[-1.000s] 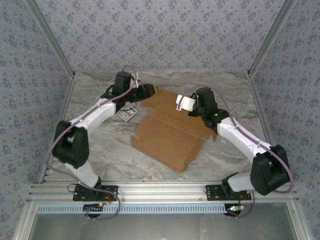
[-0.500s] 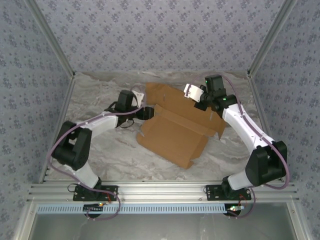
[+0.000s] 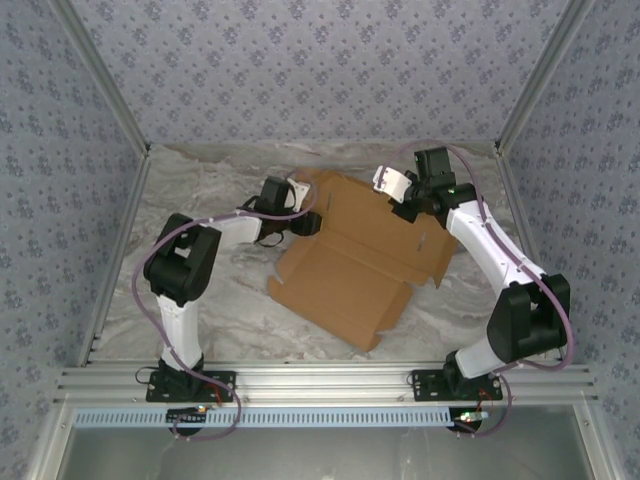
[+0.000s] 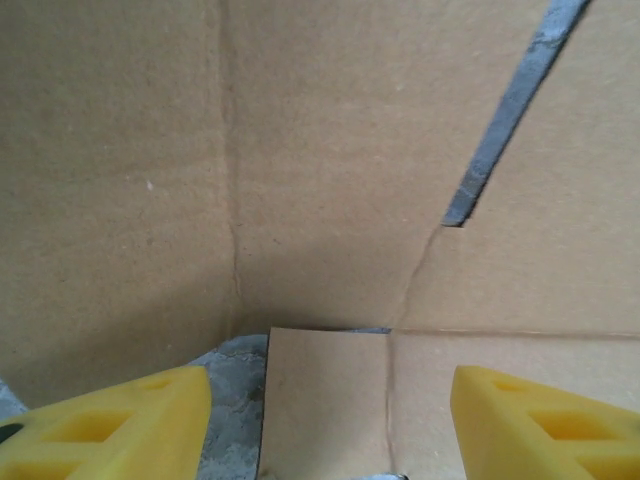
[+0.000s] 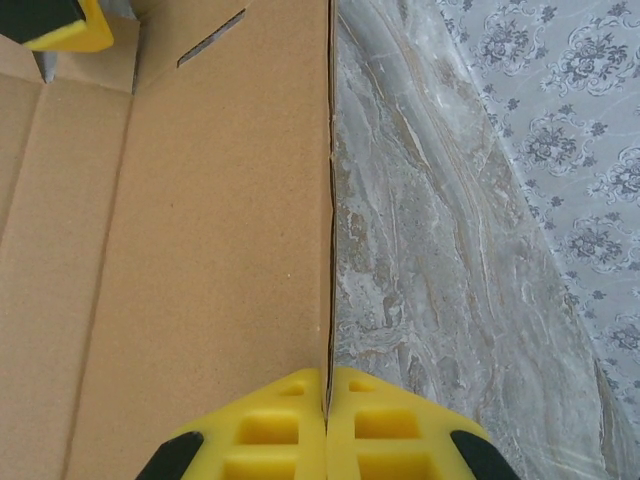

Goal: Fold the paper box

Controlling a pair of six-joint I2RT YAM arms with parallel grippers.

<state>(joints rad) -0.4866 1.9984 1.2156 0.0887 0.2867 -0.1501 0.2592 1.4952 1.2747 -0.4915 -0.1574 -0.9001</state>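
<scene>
The paper box [image 3: 345,265] is a tan cardboard sheet with creases and flaps, lying partly folded mid-table. Its back panel [image 3: 350,195] stands up. My right gripper [image 3: 408,207] is shut on the edge of that panel; in the right wrist view the yellow fingers [image 5: 290,430] pinch the thin cardboard edge [image 5: 327,250] between them. My left gripper [image 3: 308,220] is at the box's back left corner, open. In the left wrist view its fingertips [image 4: 120,420] stand wide apart with a small flap [image 4: 325,400] lying between them, untouched, and upright cardboard [image 4: 330,150] ahead.
Grey marbled tabletop [image 3: 200,290] surrounds the box, with bare room at front left and front right. Patterned walls [image 3: 320,70] close in the back and sides. An aluminium rail [image 3: 320,380] runs along the near edge. A slot cut [image 4: 505,110] shows in the cardboard.
The left gripper came down at the box's back left corner, opening a little. The right gripper carried the panel edge a little to the right, at the same height; the box shifted slightly.
</scene>
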